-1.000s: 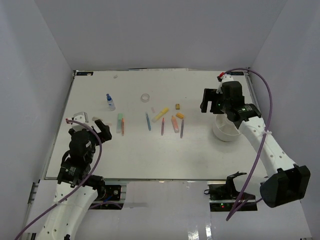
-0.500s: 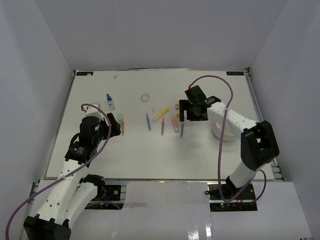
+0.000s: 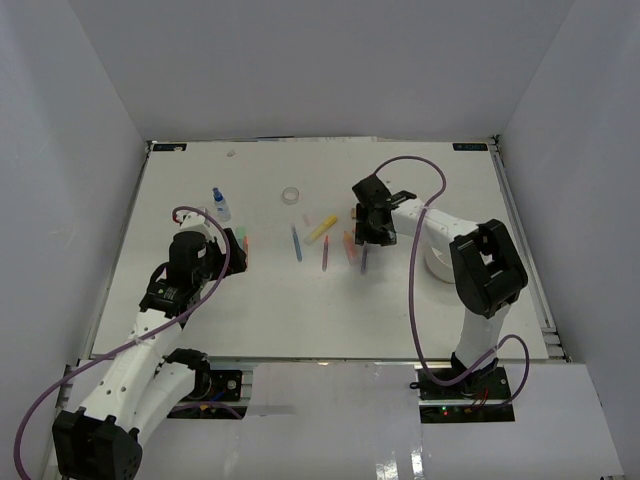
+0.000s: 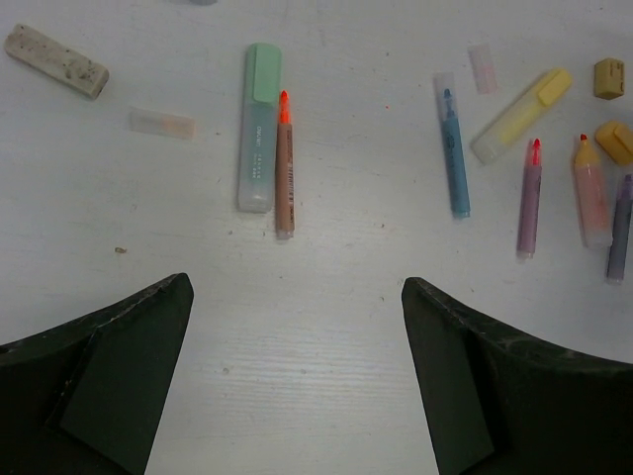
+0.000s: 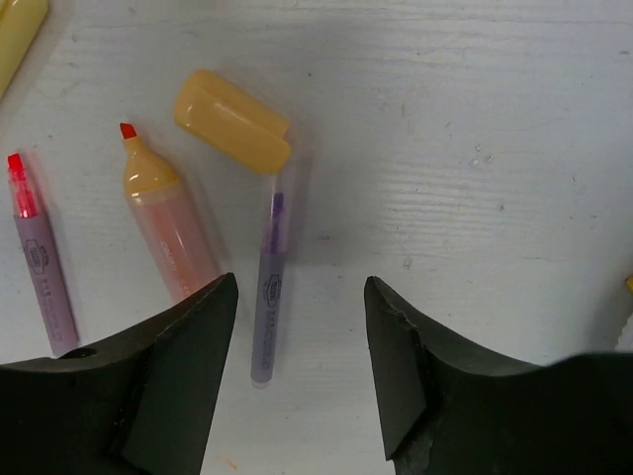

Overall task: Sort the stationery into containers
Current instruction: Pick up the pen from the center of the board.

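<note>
Tiny unreadable print on purple pen (image 5: 265, 317) between spread right fingers (image 5: 168, 386)

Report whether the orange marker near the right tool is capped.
Uncapped: the orange marker shows a bare red tip, and an orange cap lies loose beside it.

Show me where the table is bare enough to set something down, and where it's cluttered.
Bare: the wide near strip of the table between the pens and the near edge, and the far band beyond the tape ring. Crowded: the middle row from the green highlighter, by the left gripper, to the purple pen under the right gripper, then the white tub.
</note>
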`<state>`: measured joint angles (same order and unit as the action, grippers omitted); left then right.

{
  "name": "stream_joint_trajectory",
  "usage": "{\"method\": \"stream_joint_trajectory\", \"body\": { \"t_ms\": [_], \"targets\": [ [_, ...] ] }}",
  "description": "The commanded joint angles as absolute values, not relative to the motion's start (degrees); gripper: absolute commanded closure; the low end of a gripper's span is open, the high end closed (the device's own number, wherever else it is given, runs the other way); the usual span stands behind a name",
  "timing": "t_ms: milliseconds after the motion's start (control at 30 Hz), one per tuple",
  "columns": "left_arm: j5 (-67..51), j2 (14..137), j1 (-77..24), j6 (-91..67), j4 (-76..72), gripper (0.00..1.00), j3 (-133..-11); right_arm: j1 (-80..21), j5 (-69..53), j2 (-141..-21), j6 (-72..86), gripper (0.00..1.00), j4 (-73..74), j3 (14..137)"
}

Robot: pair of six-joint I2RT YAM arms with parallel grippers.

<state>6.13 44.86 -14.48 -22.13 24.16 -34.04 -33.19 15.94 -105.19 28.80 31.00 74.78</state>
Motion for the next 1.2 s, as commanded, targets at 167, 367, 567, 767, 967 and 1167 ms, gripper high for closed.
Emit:
{"method": "stream_joint_trajectory", "body": {
  "t_ms": [167, 367, 567, 767, 967, 1167],
  "targets": [
    [5.4, 44.6, -14.8, -22.0, 22.4, 0.02, -34.0, -33.6, 19.3, -109.8, 32.2, 0.53, 29.4, 79.1],
    [5.1, 44.5, -14.7, -21.9, 22.3, 0.02, -33.9, -33.6, 18.8, -112.2, 32.9, 0.57, 29.2, 80.7],
    [4.9, 44.5, -14.7, -21.9, 22.4, 0.02, -33.9, -33.6, 18.9, -113.9, 33.7, 0.59, 28.9, 80.3],
    [4.8, 44.5, -14.7, -21.9, 22.3, 0.02, -33.9, -33.6, 20.9, -113.6, 34.7, 0.65, 28.9, 78.0],
    [4.8, 44.5, -14.7, -21.9, 22.4, 0.02, -33.9, -33.5, 23.5, -111.0, 33.1, 0.87, 28.8, 75.9],
    [4.9, 44.4, -14.7, -21.9, 22.4, 0.02, -33.9, -33.2, 23.6, -100.4, 27.3, 0.92, 21.7, 70.2]
  ]
}}
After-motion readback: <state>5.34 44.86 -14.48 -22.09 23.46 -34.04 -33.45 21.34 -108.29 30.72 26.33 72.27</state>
